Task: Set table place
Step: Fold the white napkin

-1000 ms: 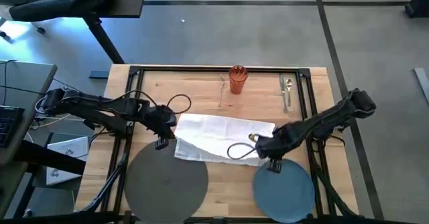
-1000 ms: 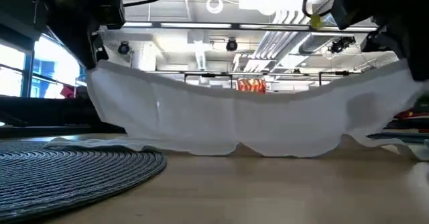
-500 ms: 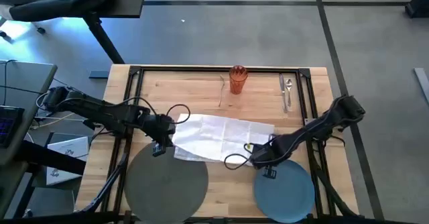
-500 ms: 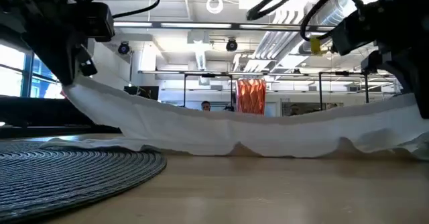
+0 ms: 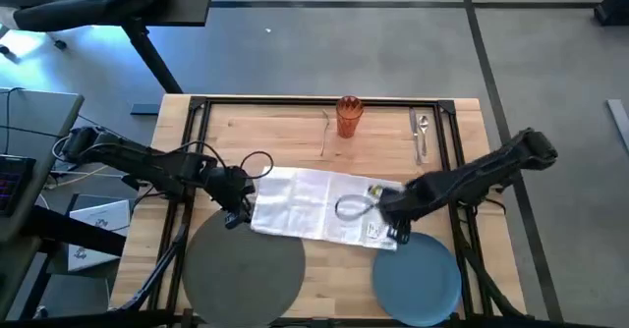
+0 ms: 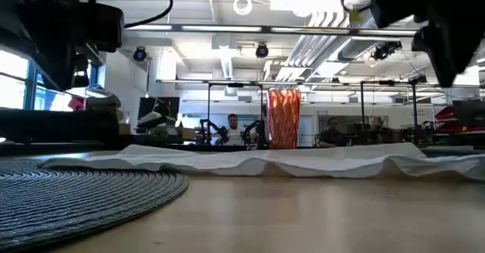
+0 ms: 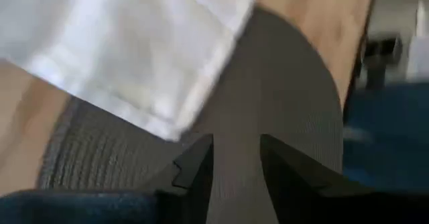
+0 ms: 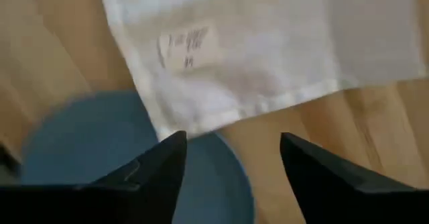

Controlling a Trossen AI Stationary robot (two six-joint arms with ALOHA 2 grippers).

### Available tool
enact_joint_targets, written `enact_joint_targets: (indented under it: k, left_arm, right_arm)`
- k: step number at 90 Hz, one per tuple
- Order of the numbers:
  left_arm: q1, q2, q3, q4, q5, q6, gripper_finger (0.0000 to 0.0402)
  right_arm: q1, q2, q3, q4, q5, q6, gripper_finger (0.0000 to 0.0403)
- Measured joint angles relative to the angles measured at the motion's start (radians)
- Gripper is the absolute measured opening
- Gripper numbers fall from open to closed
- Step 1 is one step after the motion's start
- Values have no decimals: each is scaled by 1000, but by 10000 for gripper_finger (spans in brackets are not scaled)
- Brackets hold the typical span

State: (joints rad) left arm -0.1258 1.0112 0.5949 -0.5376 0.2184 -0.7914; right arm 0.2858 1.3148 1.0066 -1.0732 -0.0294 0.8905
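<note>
Light-wood table (image 5: 295, 136) carries one grey placemat (image 5: 244, 269), one white napkin (image 5: 319, 203) lying flat between the arms, one blue plate (image 5: 418, 277), one orange tumbler (image 5: 348, 116) and cutlery (image 5: 421, 134) at the far edge. Left gripper (image 5: 234, 210) and right gripper (image 5: 397, 232) hover, fingers spread, holding nothing.

The left gripper (image 7: 236, 167) hangs over the grey woven placemat (image 7: 281, 110), its two dark fingers (image 7: 194, 170) slightly parted with nothing between them. A white napkin (image 7: 134, 43) lies on the wooden table (image 7: 315, 13), one corner seemingly overlapping the placemat's edge.
</note>
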Motion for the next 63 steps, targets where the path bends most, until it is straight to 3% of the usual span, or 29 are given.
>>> enact_joint_targets:
  k: [12,31,49,55,63]
  left_arm:
    - [106,51,-2,117,-67,14,77]
    - [289,264,-28,330,-14,129,29]
    - [436,492,-13,361,-26,317,2]
    - [500,528,27,357,-59,400,1]
    - [584,540,99,298,-182,451,0]
  right_arm:
    - [-133,-78,-98,58,-8,20,201]
    - [-303,-71,-234,321,-93,-27,153]
    - [-348,-57,-255,451,-147,-27,117]
    - [-347,-57,-242,435,-149,-34,106]
    - [-339,-58,-210,401,-151,-61,94]
